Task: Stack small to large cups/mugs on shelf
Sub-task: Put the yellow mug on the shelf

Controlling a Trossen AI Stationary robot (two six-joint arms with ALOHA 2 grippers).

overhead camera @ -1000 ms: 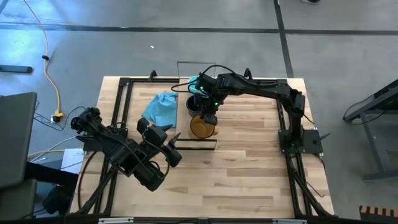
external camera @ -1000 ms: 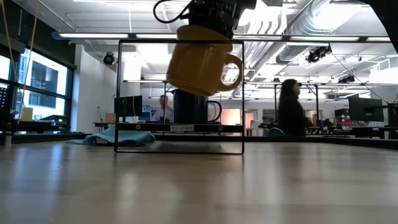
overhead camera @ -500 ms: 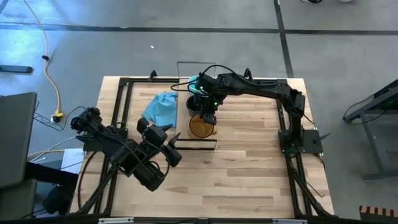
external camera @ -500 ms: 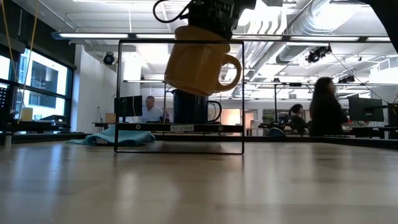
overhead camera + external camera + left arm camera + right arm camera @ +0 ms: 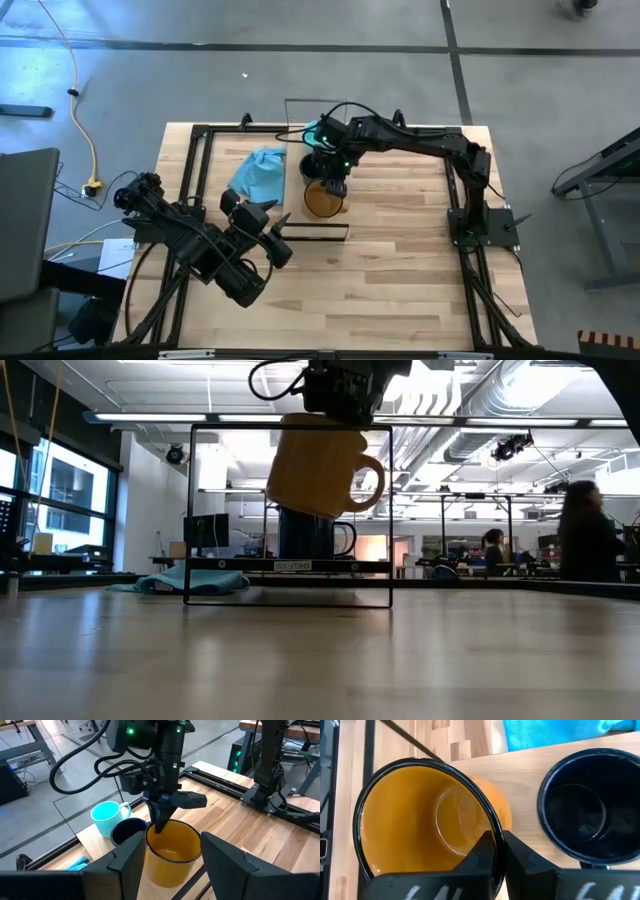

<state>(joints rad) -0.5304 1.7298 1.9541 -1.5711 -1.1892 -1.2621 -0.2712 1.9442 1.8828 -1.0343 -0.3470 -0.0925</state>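
Note:
My right gripper [image 5: 335, 188] is shut on the amber mug [image 5: 318, 465], which hangs tilted above the near part of the shelf [image 5: 298, 205]. The black mug [image 5: 590, 815] stands on its base on the plank just beyond it, and the teal mug [image 5: 107, 815] stands on the plank's far end. In the low view the amber mug hangs higher than the black mug [image 5: 305, 535]. My left gripper [image 5: 280, 225] waits open at the near left, pointing at the shelf. My right gripper pinches the amber mug's rim [image 5: 495, 837] with one finger inside the mug and one outside. The fingers come from above, slanting down. The mug is lifted clear of the shelf and hangs tilted, mouth up, its handle [image 5: 372, 475] away from the fingers.
A light blue cloth [image 5: 258, 172] lies on the table left of the shelf. The shelf's thin black wire frame [image 5: 290, 428] rises around the hanging mug. Black rails run along the table's edges. People move in the room beyond.

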